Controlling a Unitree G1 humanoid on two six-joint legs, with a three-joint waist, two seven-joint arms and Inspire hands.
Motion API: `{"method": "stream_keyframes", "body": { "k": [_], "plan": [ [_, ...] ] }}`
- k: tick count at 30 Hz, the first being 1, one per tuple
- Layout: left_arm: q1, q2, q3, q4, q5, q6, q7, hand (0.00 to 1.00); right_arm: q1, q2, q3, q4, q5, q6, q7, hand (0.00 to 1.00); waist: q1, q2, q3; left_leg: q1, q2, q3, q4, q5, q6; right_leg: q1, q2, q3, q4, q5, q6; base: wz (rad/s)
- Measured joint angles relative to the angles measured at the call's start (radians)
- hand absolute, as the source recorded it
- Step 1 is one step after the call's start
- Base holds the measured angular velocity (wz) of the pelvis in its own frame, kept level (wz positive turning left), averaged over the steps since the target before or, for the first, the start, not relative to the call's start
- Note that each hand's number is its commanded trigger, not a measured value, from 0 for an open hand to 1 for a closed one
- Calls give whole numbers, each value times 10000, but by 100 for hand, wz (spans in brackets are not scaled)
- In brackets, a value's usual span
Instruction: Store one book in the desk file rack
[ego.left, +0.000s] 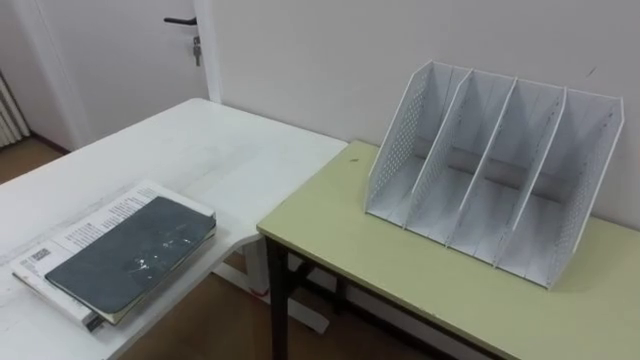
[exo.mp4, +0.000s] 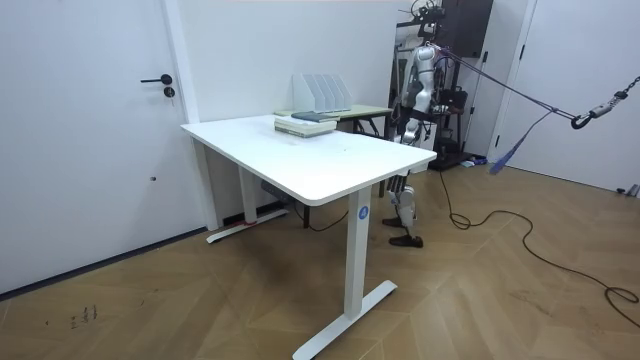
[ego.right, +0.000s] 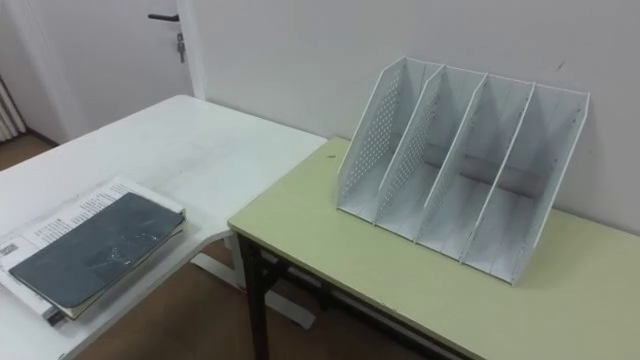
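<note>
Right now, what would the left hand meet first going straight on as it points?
Unclear: the left hand is low at the robot's side; if it points down, the floor comes first, not the file rack.

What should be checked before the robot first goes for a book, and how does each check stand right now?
1. Slots free: ok. The file rack holds nothing in any slot.
2. Rack steady: ok. It stands upright on the green desk, its back toward the wall.
3. Top book uncovered: ok. The dark book lies flat on a printed book, with nothing on it.
4. Stack supported: ok. It rests on the white table, close to the near edge.
5. Dark book lifts off alone: cannot tell.
</note>
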Motion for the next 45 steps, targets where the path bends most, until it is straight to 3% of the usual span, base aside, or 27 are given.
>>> {"method": "stream_keyframes", "body": {
  "k": [2,4,9,13,16,21,28,32,36,45],
  "plan": [
    [-130,57,-2,-744,47,-145,238,0,-168,-87,1,18,5,-111,-19,0,-12,35,25,-54,-9,5,2,4,0,-11,9,7,16,0,0,0],
    [-402,76,-19,-1327,68,-637,566,0,-268,-208,26,35,11,-375,-164,0,-25,86,30,-39,-19,22,-11,5,1,4,34,9,5,-3,5,0],
    [-689,61,-400,-1709,422,-1246,875,0,-291,-195,26,-28,-44,-715,-416,0,-153,105,30,-52,-14,9,-17,7,2,16,79,16,-157,6,21,0],
    [-516,61,-1011,-3323,1578,-1224,847,0,-277,-200,33,-70,-92,-759,-246,0,-231,84,97,-173,-32,36,-7,10,6,-83,39,-33,-165,4,30,1],
    [-677,81,-1345,-3631,2214,-1378,847,0,-361,-201,26,-72,-448,-772,-175,0,-356,100,67,-173,-27,72,-6,13,4,-61,44,-35,-160,10,36,-3],
    [-784,99,-1799,-3967,3202,-1342,827,0,-389,-205,23,-74,-618,-757,-201,0,-560,138,79,-145,-25,74,-11,13,3,-7,54,1,-211,9,37,-1],
    [-867,240,-2573,-6221,5092,-1287,835,0,-592,-241,30,-173,-622,-793,-292,0,-700,85,53,-249,-35,35,10,20,12,-104,2,-98,-178,13,42,4],
    [-916,321,-2814,-6907,5639,-1395,887,0,-656,-256,25,-169,-695,-810,-283,0,-833,125,56,-56,-22,23,1,21,12,111,12,-90,-386,35,58,2],
    [-954,599,-2987,-7592,6183,-1451,1069,0,-759,-253,21,104,-750,-870,-341,0,-1081,182,73,-124,-3,31,0,21,12,178,37,-215,-550,113,65,8],
    [-1249,1080,-2811,-8914,6365,-1462,1661,0,-689,-319,-1,174,-717,-859,-311,0,-1084,475,24,-126,6,137,-14,21,12,211,48,-154,-540,174,66,-3]
  ]
}}
